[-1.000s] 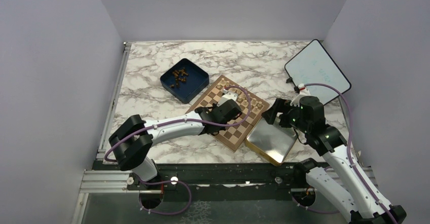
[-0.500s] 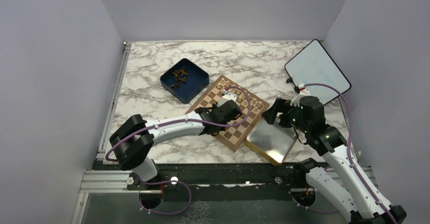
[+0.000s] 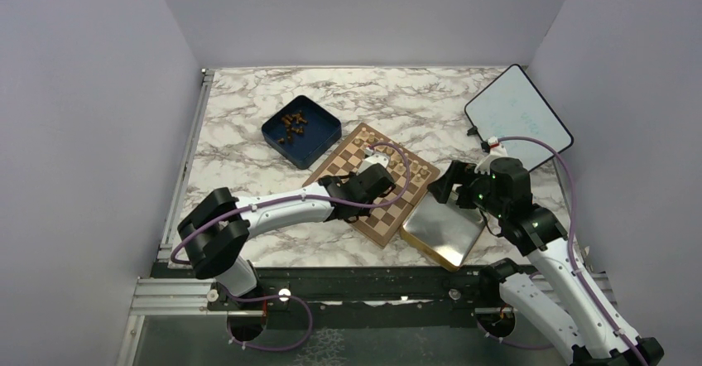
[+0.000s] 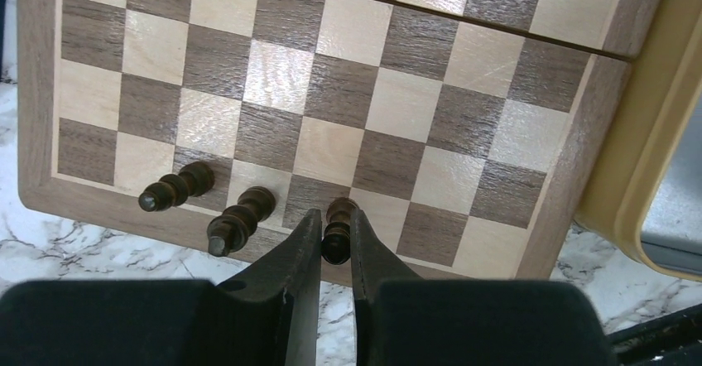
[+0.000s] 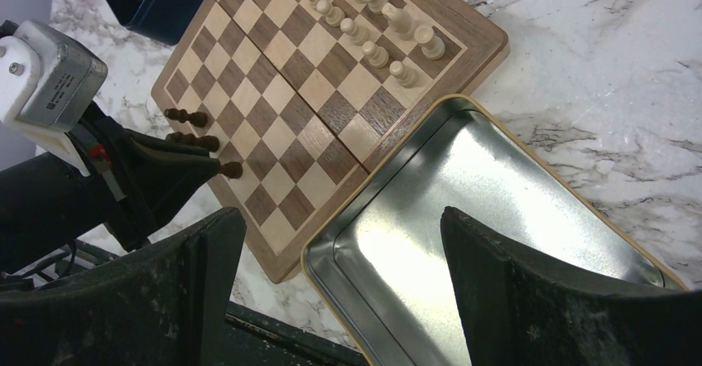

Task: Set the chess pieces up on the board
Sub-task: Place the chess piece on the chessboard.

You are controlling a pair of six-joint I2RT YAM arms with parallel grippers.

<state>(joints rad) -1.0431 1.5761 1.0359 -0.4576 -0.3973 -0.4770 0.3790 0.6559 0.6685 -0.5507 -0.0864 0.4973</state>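
One chess piece (image 4: 338, 233) sits pinched in the nearly closed left hand (image 4: 335, 219).

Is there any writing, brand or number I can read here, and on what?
None is legible.
Whiteboard: faint bluish marks, too faint to read.
Grey box on the left arm's wrist: small print, too small to read.
Chessboard, tray, blue box: no marks seen.

No words or numbers can be read. The whiteboard (image 3: 518, 117) beyond the right hand (image 5: 338, 217) shows only faint, illegible marks.
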